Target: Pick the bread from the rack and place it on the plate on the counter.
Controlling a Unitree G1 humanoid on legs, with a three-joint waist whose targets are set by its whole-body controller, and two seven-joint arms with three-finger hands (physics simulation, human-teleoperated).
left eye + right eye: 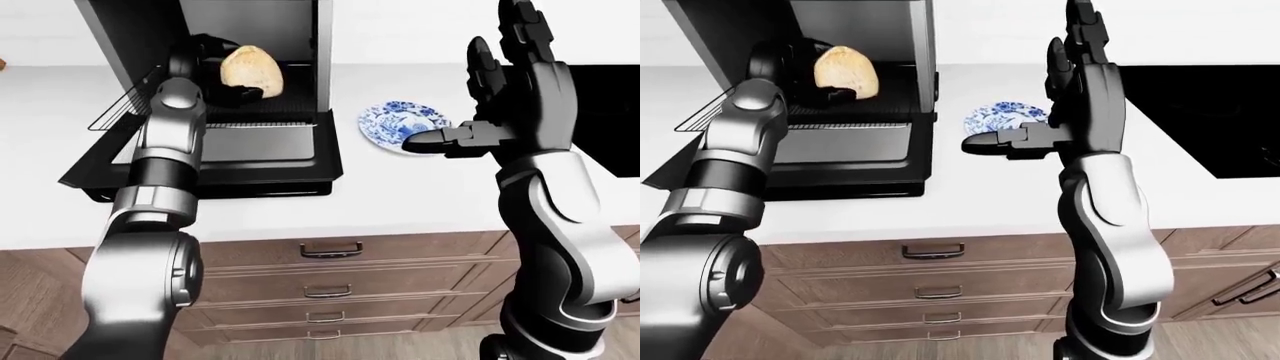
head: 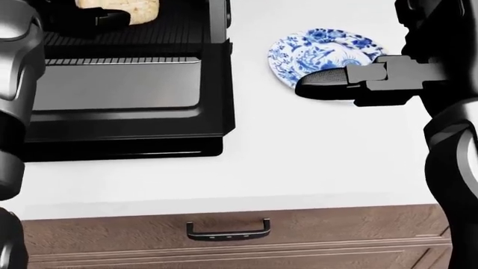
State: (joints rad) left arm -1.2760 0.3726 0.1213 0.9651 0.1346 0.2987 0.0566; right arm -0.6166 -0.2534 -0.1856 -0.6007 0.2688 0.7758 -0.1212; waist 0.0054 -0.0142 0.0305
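A tan loaf of bread (image 1: 252, 69) sits on the dark rack (image 1: 285, 112) inside the open toaster oven. My left hand (image 1: 222, 79) reaches into the oven. Its palm is behind and to the left of the loaf, and one dark finger (image 1: 247, 92) curls under the loaf's near side. The blue-and-white plate (image 1: 395, 118) lies on the white counter (image 2: 314, 157) to the right of the oven. My right hand (image 1: 470, 90) is raised over the plate's right edge. It is open, fingers pointing up, with the thumb (image 2: 325, 83) stretched left across the plate.
The oven's door (image 2: 119, 95) lies open and flat on the counter. A wire shelf (image 1: 118, 105) sticks out at the oven's left. A black stove top (image 1: 1200, 105) lies to the right of the plate. Wooden drawers with a handle (image 2: 228, 231) are below the counter edge.
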